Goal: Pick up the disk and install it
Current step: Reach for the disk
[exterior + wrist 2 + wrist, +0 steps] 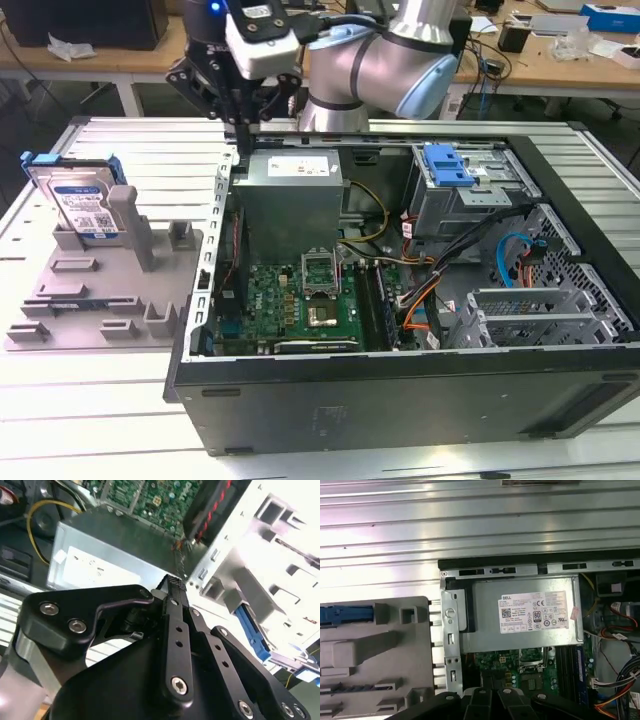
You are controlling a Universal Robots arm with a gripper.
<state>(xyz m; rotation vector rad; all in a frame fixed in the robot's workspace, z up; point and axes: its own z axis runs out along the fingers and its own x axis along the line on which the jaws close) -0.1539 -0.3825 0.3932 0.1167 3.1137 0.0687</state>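
The main hazard, as a judgement, is a collision rather than a bad grip. The gripper hangs with its fingertips drawn narrow, seemingly pressed together, and holds nothing. Those tips hover just above the rim of the open computer case, at the corner by the power supply. A low or slanted sweep from that spot could catch the metal case wall. A claw that reaches the disk this narrow would strike its top edge instead of straddling it. The disk stands on edge in the grey tray, leaning slightly, with a grey upright post just beside it on the exterior view's right. A finger coming down on that side could jam against the post, and a sideways nudge could tip or wedge the drive in its slot. Its blue rails project past the silver body, so an off-centre pinch on the plastic might slip. Inside the case, loose cables lie between the board and the drive cage and could snag a carried drive. The disk is untouched and well apart from the claw, off toward the exterior view's left and lower down. In the first wrist view its blue rail lies on the tray on the far side of the case wall from the power supply. In the second wrist view the fingertips meet over the case edge.
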